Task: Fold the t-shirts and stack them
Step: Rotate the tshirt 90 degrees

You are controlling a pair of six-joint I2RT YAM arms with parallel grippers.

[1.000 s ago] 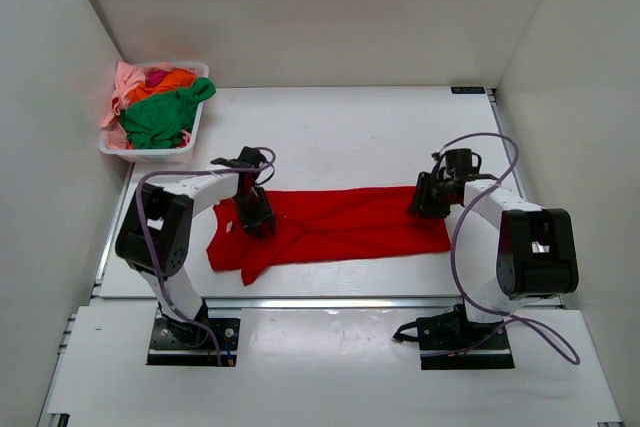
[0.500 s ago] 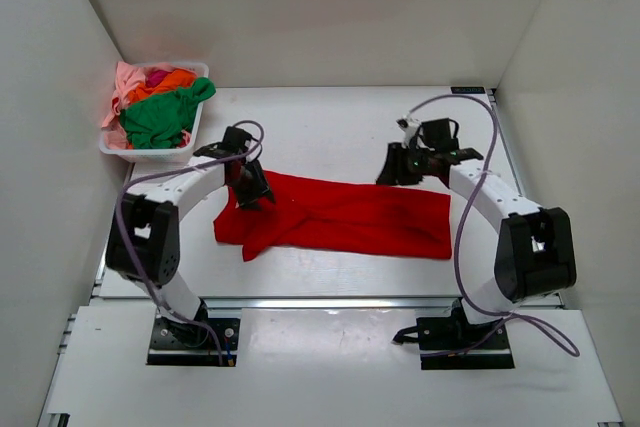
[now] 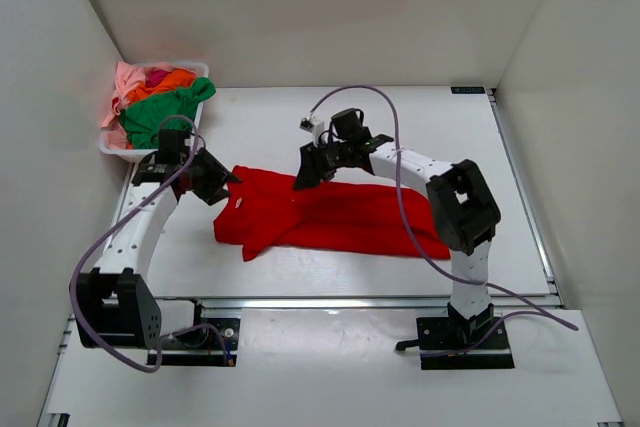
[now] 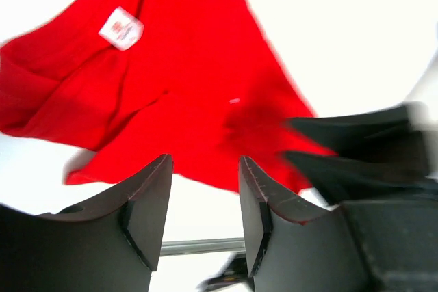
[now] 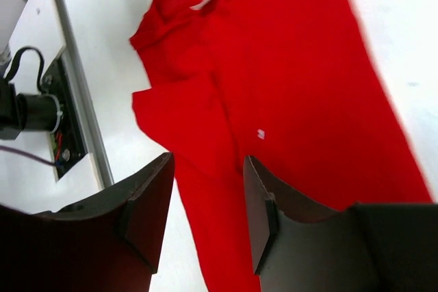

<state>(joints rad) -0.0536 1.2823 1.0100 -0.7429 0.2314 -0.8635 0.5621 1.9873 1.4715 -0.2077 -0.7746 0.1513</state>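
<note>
The bright red t-shirt [image 3: 330, 215] lies crumpled and partly folded across the middle of the table; it also shows in the left wrist view [image 4: 171, 94] and the right wrist view [image 5: 287, 94], with its white neck label up. My left gripper [image 3: 228, 187] is open and empty, at the shirt's left edge near the collar. My right gripper [image 3: 303, 180] is open and empty, over the shirt's upper middle edge. The green [image 3: 160, 117], orange [image 3: 168, 80] and pink [image 3: 122, 82] t-shirts lie heaped in the basket, with a bit of magenta among them.
The white plastic basket [image 3: 150, 155] stands at the far left against the side wall. White walls close in the table on the left, back and right. A metal rail [image 3: 330, 301] runs along the table's near edge.
Both grippers have moved left along the shirt's far edge: the left to the collar end, the right from the right end to the middle. The shirt has shifted a little at its left end.
</note>
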